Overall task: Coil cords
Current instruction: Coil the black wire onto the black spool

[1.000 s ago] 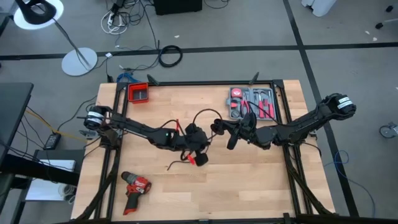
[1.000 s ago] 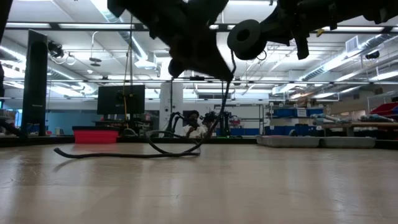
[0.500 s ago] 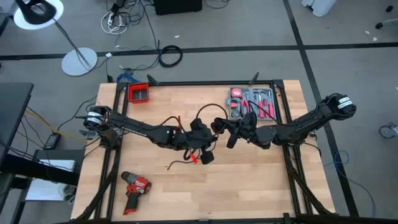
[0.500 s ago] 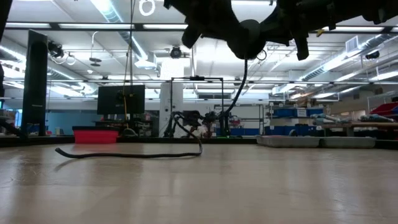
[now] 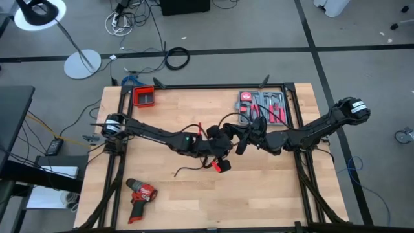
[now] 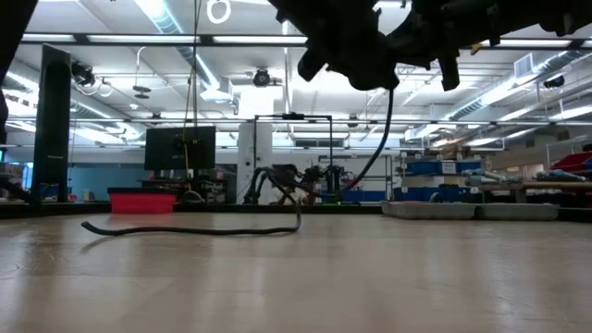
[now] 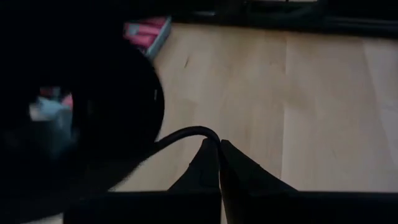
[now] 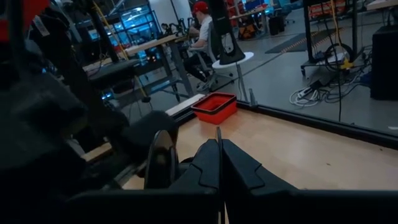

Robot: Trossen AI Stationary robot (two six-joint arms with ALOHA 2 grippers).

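The thin black cord [image 5: 186, 169] lies with its tail on the wooden table, and in the low view that tail [image 6: 185, 229] rests flat. From there it rises in a hanging stretch [image 6: 377, 157] to the two grippers, which meet above the table's middle. A small loop [image 5: 228, 119] arches just beyond them. My left gripper [image 5: 218, 137] is shut on the cord [image 7: 186, 132]. My right gripper [image 5: 238, 137] points level toward it, also shut. My left gripper pinches the cord between its two fingertips [image 7: 205, 149], at a bend [image 7: 208, 130] where the strand curves away to one side. The fingers slant downward. The held stretch is lifted clear of the table. My right gripper is shut with a thin dark strand [image 8: 218, 134] sticking out between its fingertips, held level above the table. Which part of the cord this is I cannot tell, as the left arm crowds the spot.
A red drill [image 5: 141, 192] lies near the front left. A red bin [image 5: 143, 97] sits at the far left corner and an open tool case [image 5: 262, 107] at the far right. A thicker cable ring [image 5: 176, 58] lies on the floor beyond the table.
My left gripper has gone toward the table's right edge and up, close to the right gripper, rolling a little, still shut on the cord. The slack loops near the tail have been lifted off the table; the hanging stretch has shifted right and the tail stays put.
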